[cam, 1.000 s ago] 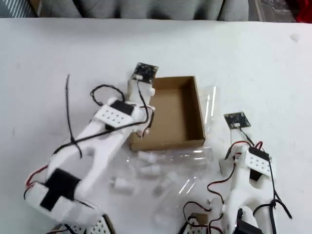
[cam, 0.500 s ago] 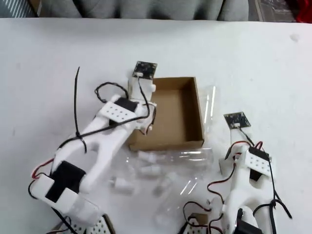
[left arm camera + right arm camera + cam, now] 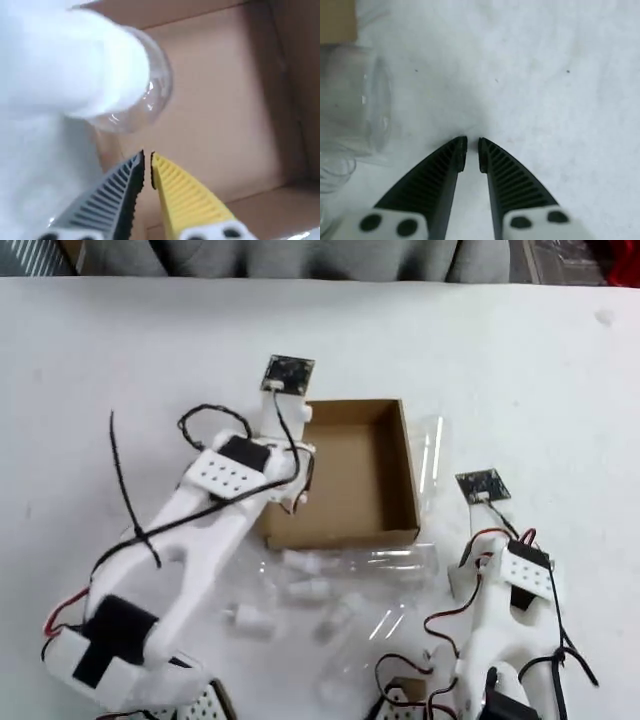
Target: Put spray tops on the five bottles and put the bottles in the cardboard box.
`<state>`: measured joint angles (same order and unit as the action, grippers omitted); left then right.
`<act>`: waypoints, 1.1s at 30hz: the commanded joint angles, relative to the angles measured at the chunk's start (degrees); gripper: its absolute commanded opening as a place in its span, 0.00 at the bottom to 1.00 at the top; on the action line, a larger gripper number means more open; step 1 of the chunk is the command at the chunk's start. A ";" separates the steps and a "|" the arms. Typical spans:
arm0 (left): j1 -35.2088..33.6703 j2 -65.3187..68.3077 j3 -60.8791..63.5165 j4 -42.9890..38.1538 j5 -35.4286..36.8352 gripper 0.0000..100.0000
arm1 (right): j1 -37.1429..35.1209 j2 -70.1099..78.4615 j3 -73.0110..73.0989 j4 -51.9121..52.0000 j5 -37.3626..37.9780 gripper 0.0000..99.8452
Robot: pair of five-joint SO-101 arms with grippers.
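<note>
1. Fingers of the left gripper (image 3: 147, 159), one grey and one yellow, are drawn together with nothing between them. They hang over the floor of the cardboard box (image 3: 360, 480), close to its wall at 9 o'clock.
2. Fingers of the right gripper (image 3: 471, 145) are likewise closed on nothing, above the bare table (image 3: 545, 75), about 4 o'clock from the box.
3. Done so far, as I judge it: very little. At most one clear bottle (image 3: 142, 95) seems to be inside the box. A white blur against it may be its spray top, but I cannot tell.
4. Left to do: loose spray tops (image 3: 300, 562) lie on the table at 6 o'clock of the box, among clear bottles (image 3: 400, 560) lying on their sides. One further bottle (image 3: 430, 450) lies just beside the box wall at 3 o'clock. All of these look uncapped and unboxed, and their exact count is hard to read.
5. Between views: the high view lays out the whole clutter and where each arm stands, with the left arm (image 3: 200, 530) covering the box's 9 o'clock side. The left wrist view looks beneath that arm to the bottle and the closed fingers. The right wrist view gives the right fingers' state and a bottle end near them.
</note>
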<state>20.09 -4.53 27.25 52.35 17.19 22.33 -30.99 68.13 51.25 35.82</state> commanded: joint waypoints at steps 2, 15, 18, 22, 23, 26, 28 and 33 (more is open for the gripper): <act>-0.92 -8.04 1.58 1.23 0.53 0.02 | -1.01 0.31 -1.05 -0.75 -0.09 0.02; -14.02 -32.40 7.21 11.60 0.62 0.02 | -0.66 0.31 -1.05 -0.66 -0.18 0.02; -19.12 -34.24 8.97 16.44 -0.18 0.02 | -0.66 0.31 -0.97 -0.48 -0.09 0.02; -22.64 -35.47 15.65 17.85 -7.38 0.02 | -0.66 0.31 -0.97 -0.48 0.09 0.02; -22.73 -35.82 17.49 17.85 -8.18 0.02 | -0.66 0.31 -0.97 -0.40 0.18 0.02; -22.73 -36.97 23.47 17.14 -8.62 0.02 | -0.66 0.22 -0.62 -0.40 0.18 0.02; -22.81 -38.37 26.81 15.21 -8.70 0.02 | -0.66 0.04 -0.53 -0.40 0.18 0.02; -29.23 -45.05 35.43 12.84 -8.70 0.02 | -0.57 0.13 -0.44 -0.40 0.18 0.02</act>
<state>-3.47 -43.47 58.37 67.56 9.01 22.33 -30.99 68.13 51.25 35.82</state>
